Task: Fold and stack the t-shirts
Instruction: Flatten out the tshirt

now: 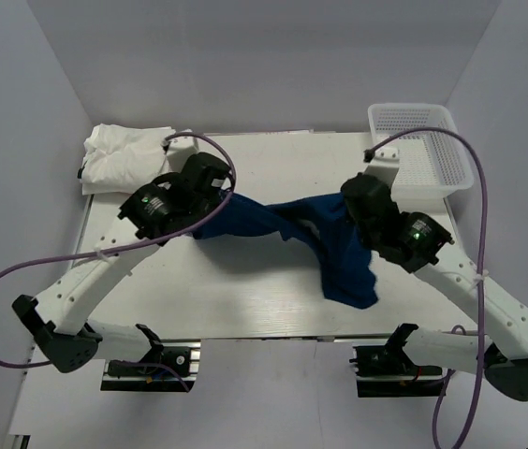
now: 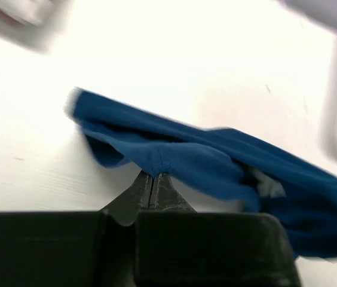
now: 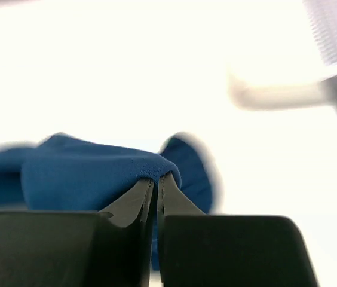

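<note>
The navy blue t-shirt [image 1: 325,248] hangs stretched between my two grippers over the middle of the table, its lower part drooping toward the front right. My left gripper [image 1: 210,208] is shut on its left edge; in the left wrist view the cloth [image 2: 174,155] bunches at the gripper [image 2: 153,174]. My right gripper [image 1: 356,208] is shut on the shirt's right part; in the right wrist view the cloth [image 3: 85,176] folds over the gripper [image 3: 157,176]. White folded t-shirts [image 1: 124,154] lie at the back left corner.
A white plastic mesh basket [image 1: 418,145] stands at the back right corner, close behind my right arm. Purple cables loop from both arms. The white table [image 1: 245,290] ends in walls at the back and sides.
</note>
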Robot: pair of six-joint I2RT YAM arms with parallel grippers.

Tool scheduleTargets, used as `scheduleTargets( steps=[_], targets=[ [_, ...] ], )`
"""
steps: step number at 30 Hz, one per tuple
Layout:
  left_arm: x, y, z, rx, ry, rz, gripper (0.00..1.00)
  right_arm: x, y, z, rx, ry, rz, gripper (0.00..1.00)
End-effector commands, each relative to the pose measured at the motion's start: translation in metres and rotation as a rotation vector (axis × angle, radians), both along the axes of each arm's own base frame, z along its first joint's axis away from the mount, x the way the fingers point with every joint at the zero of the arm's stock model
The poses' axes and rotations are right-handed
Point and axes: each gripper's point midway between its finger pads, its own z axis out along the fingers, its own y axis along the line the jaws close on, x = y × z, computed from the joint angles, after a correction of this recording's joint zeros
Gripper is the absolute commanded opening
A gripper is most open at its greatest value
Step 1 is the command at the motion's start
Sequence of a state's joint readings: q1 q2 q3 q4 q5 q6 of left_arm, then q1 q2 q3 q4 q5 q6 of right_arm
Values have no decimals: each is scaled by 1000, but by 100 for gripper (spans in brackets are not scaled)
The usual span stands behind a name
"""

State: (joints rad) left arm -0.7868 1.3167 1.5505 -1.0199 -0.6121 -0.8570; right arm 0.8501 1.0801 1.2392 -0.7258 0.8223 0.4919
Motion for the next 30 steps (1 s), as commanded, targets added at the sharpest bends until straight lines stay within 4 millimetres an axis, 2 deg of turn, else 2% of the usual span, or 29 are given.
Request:
scheduleTargets(
  steps=[1,2,4,5,6,7,8,9,10,11,14,16,17,19,20,22,26,28,29,30],
  targets=[
    [-15,81,44,133,-121,245,0,27,-50,64,-53,-193,-234,0],
    [-22,93,60,126,-151,268,0,29,-56,76,-49,-218,-255,0],
    [-37,120,92,91,-235,327,0,32,-81,112,-60,-296,-328,0],
    [-45,131,114,44,-285,350,0,31,-88,122,-58,-318,-349,0],
    [-52,143,128,35,-322,368,0,32,-102,153,-42,-400,-400,0],
    [-68,159,148,-14,-372,368,0,29,-110,165,-79,-417,-407,0],
    [-70,164,170,-71,-445,378,0,26,-119,177,-113,-436,-420,0],
    [-76,167,180,-25,-473,322,0,25,-123,193,-119,-477,-430,0],
    [-82,172,194,-51,-513,310,0,21,-128,219,-83,-533,-451,0],
    [-91,180,214,-104,-572,306,0,17,-135,228,-157,-532,-444,0],
    [-106,192,240,-123,-626,271,0,-4,-153,284,-115,-654,-488,0],
    [-107,188,244,-121,-635,233,0,-14,-160,297,-109,-680,-490,0],
    [-109,186,250,-136,-652,215,0,-22,-164,311,-95,-713,-480,0],
    [-110,180,259,-150,-677,165,0,-30,-169,322,-92,-734,-473,0],
    [-112,178,264,-172,-691,144,0,-41,-175,337,-75,-767,-467,0],
    [-115,182,271,-176,-708,154,0,-54,-185,347,-63,-789,-480,0],
    [-125,190,277,-206,-733,153,0,-67,-196,357,-65,-827,-508,0],
    [-126,187,274,-222,-733,134,0,-66,-196,357,-87,-828,-503,0],
    [-123,179,272,-242,-726,114,0,-63,-194,355,-102,-821,-501,0],
    [-116,168,261,-224,-697,92,0,-56,-189,349,-119,-804,-495,0]
  ],
)
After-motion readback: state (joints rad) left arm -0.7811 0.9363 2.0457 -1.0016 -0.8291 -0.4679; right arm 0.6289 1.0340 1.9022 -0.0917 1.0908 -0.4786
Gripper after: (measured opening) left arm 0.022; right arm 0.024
